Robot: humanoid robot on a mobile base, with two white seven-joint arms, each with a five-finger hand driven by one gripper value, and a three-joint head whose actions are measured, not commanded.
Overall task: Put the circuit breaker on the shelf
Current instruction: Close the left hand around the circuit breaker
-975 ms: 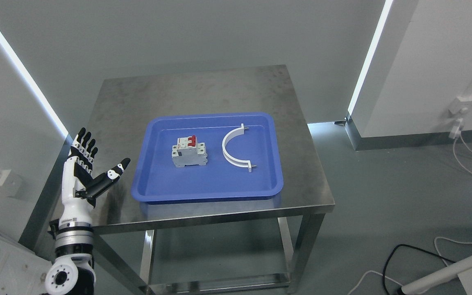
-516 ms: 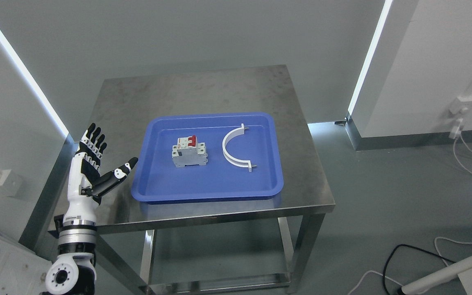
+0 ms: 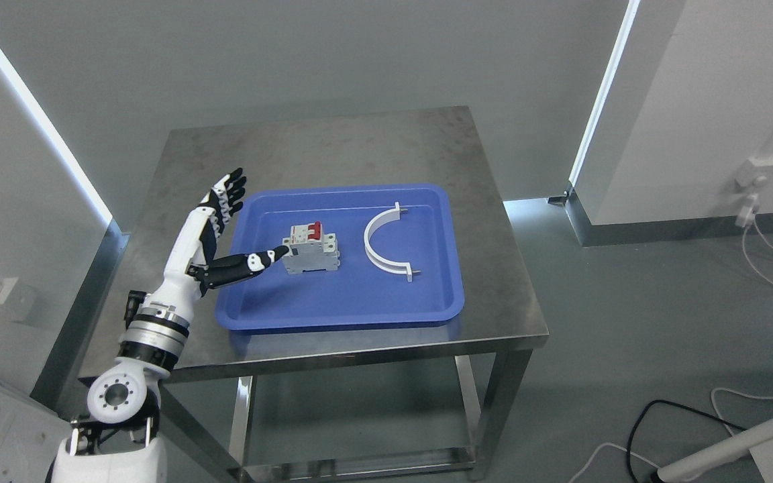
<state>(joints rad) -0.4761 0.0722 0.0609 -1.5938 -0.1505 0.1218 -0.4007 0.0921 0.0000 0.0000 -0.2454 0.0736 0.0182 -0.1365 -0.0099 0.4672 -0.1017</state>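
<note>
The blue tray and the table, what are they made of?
The blue tray looks like smooth moulded plastic: even colour, rounded rim, soft sheen. The table looks like brushed stainless steel: grey, dull reflections, cloudy smudges. I'm judging by look alone.

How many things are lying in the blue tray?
2: a circuit breaker left of the middle of the tray, and a curved white bracket to its right.

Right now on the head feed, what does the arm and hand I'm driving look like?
One arm shows, the left. Its left hand has a white back and palm shell with black jointed fingers and white knuckle segments. The wrist has black and silver rings; below sits a white round joint with a bolt circle.
</note>
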